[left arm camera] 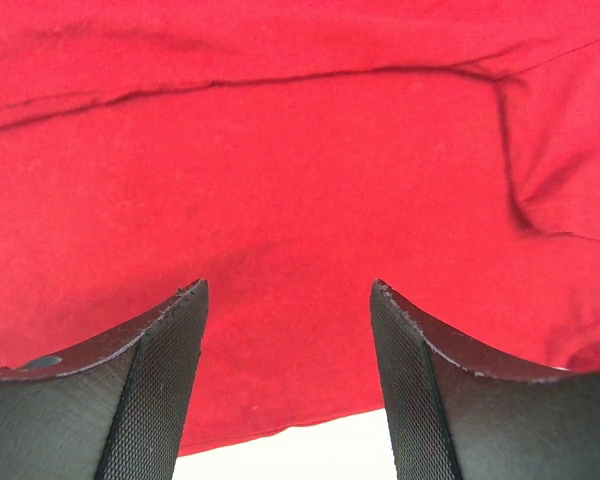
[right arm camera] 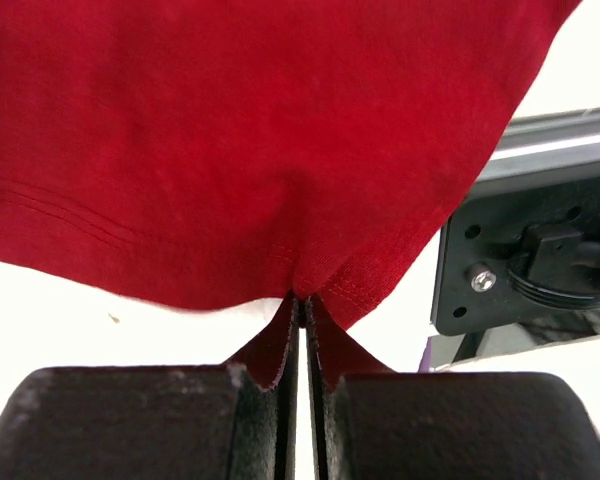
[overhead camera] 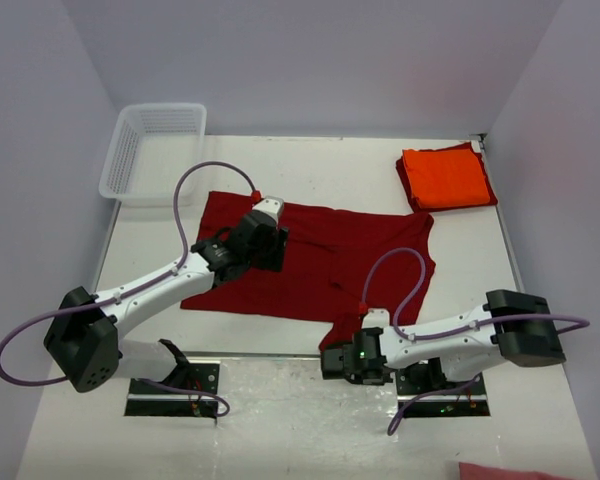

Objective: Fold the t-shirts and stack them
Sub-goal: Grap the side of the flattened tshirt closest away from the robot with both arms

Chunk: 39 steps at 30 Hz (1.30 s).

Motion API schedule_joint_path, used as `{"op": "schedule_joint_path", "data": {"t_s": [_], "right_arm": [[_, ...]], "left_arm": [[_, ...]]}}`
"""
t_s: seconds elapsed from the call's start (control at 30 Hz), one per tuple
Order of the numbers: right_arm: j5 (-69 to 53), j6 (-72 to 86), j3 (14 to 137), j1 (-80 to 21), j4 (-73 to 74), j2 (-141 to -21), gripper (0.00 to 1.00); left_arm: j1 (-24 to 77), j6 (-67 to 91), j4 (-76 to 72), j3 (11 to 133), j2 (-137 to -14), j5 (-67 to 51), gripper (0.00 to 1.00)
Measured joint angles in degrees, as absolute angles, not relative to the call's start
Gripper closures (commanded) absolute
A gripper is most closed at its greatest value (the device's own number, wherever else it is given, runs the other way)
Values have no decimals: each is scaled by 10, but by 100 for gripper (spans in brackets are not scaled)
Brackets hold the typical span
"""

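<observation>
Pinched shut on a hem corner of the red shirt point(right arm camera: 230, 150), the right gripper point(right arm camera: 302, 300) fills its own wrist view (the top view mostly hides this grip), while the left gripper point(left arm camera: 288, 300) stands wide over the same cloth, holding nothing. Only the top view shows progress: the orange shirt point(overhead camera: 448, 178) lies folded at upper right, and the red one lies mid-frame, partly folded and not yet stacked.

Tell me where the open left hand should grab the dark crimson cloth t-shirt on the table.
Probably the near-left corner of the dark crimson cloth t-shirt, approached low from the near side. The cloth lies flat, so only an edge offers a pinch, and the right hand is shut on the near edge further right.
</observation>
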<state>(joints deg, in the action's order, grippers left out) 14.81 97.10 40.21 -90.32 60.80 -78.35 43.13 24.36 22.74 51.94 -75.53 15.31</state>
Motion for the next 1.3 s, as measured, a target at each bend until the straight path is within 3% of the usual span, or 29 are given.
{"op": "schedule_joint_path", "data": {"t_s": [0.2,0.47,0.6,0.73,0.9,1.07,1.3], "right_arm": [[199,954,457,-893,646,-797,100],[253,901,471,-811,693,-727,100],[275,867,476,-773,705,-703,100],[284,837,482,-760,705,-695,100],[286,808,482,-753,687,-694,100],[286,788,468,-753,662,-677,100],[286,767,444,-744,646,-631,100]], "left_arm": [[413,264,234,506,-766,167,35],[340,290,255,476,-746,154,34],[327,318,284,476,-722,179,23],[285,337,316,476,-721,189,21],[221,351,359,470,-737,189,23],[95,362,375,441,-727,163,28],[23,391,379,421,-728,91,35]]}}
